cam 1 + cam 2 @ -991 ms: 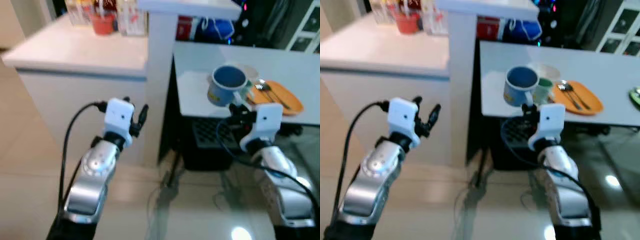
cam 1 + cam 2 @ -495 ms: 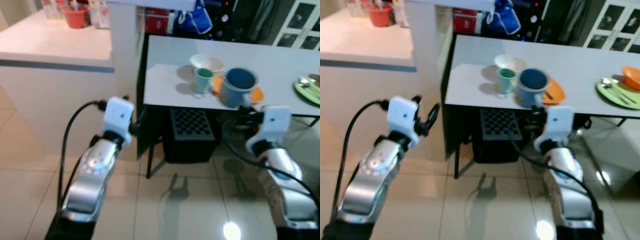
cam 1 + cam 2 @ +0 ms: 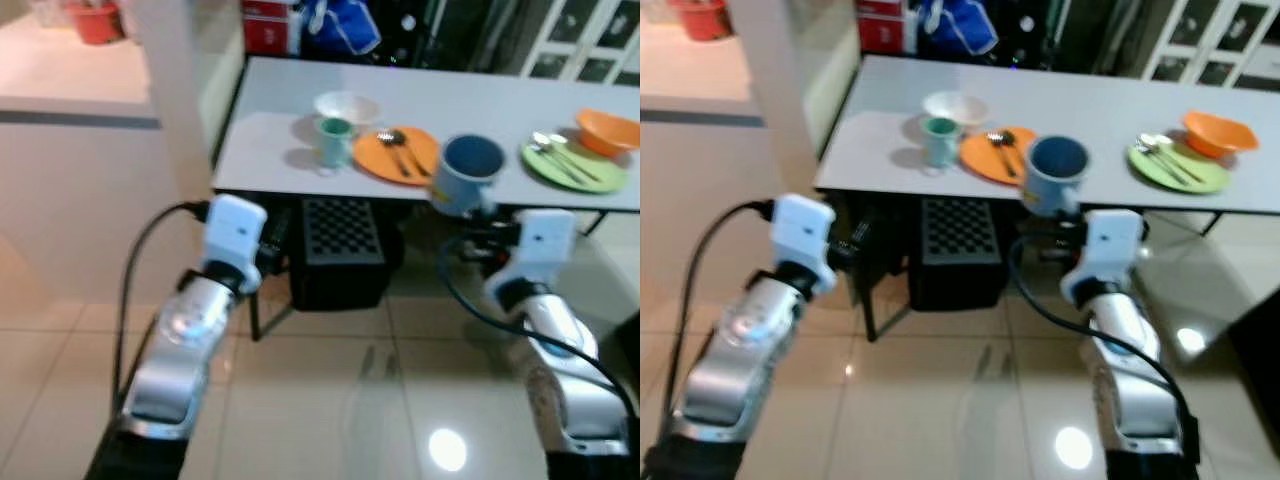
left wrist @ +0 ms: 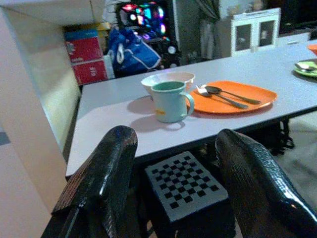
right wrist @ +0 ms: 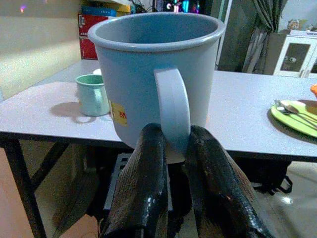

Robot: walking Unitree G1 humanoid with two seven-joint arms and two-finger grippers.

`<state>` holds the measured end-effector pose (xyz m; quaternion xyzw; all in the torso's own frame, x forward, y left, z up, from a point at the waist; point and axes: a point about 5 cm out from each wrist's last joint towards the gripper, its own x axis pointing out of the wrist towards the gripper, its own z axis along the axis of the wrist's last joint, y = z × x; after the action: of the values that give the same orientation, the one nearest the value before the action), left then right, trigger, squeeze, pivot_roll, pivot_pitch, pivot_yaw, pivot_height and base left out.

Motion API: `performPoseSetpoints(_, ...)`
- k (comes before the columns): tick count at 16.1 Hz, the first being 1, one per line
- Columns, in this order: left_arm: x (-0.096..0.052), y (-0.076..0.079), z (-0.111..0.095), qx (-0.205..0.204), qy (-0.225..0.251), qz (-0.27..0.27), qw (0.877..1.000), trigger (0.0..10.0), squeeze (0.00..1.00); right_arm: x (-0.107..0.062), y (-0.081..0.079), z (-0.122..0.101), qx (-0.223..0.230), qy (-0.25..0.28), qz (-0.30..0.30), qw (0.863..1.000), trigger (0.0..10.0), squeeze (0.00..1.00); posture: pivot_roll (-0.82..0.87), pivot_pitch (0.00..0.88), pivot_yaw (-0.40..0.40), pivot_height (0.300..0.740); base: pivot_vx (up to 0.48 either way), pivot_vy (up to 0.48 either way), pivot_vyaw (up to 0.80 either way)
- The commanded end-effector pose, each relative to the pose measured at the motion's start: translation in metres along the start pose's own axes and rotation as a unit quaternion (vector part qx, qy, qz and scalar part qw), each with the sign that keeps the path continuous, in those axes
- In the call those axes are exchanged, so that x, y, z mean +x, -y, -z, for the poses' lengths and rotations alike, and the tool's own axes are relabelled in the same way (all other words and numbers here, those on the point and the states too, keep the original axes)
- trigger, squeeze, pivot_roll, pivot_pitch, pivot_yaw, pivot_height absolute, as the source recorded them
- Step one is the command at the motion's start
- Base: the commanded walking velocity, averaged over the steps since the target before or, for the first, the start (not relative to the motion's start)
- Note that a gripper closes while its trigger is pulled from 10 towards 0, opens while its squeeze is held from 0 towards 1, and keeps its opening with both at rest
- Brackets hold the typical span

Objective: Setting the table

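Observation:
My right gripper (image 3: 478, 212) is shut on the handle of a blue mug (image 3: 466, 173), held upright just before the front edge of the grey table (image 3: 260, 150); the wrist view shows the handle (image 5: 172, 111) pinched between both fingers. On the table stand a small green mug (image 3: 332, 142), a white bowl (image 3: 346, 105), an orange plate (image 3: 398, 155) with a spoon and fork, a green plate (image 3: 572, 165) with cutlery and an orange bowl (image 3: 608, 130). My left gripper (image 4: 173, 148) is open and holds nothing, low before the table's left end.
A black checkered crate (image 3: 342, 250) sits under the table. A white counter (image 3: 70, 75) and a pillar (image 3: 170, 80) stand to the left. Red boxes and a blue bag (image 3: 335, 25) lie behind the table. Tiled floor (image 3: 330, 400) stretches below.
The camera has swung right: the table slid left in view and the green plate and orange bowl came into sight. The blue mug stays in my right gripper.

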<state>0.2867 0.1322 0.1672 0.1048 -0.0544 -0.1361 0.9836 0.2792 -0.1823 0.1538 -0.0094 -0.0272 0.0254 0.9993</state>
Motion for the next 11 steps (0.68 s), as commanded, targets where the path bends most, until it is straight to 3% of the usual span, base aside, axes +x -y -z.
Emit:
performPoseSetpoints(1,0.0023,0.0053,-0.0036,0.001,0.008,0.008,1.000,10.0,0.00,0.0009,0.0081,-0.0060,-0.009,0.011,0.014,1.000,10.0,0.00,-0.03,0.000,-0.035,0.740,0.000,-0.431,0.00)
performPoseSetpoints(11,0.0019,0.0047,-0.0037,0.002,0.007,0.010,1.000,10.0,0.00,0.0001,0.0064,-0.0056,-0.006,0.010,0.013,1.000,10.0,0.00,-0.03,0.000,-0.029,0.740,0.000,-0.430,0.00)
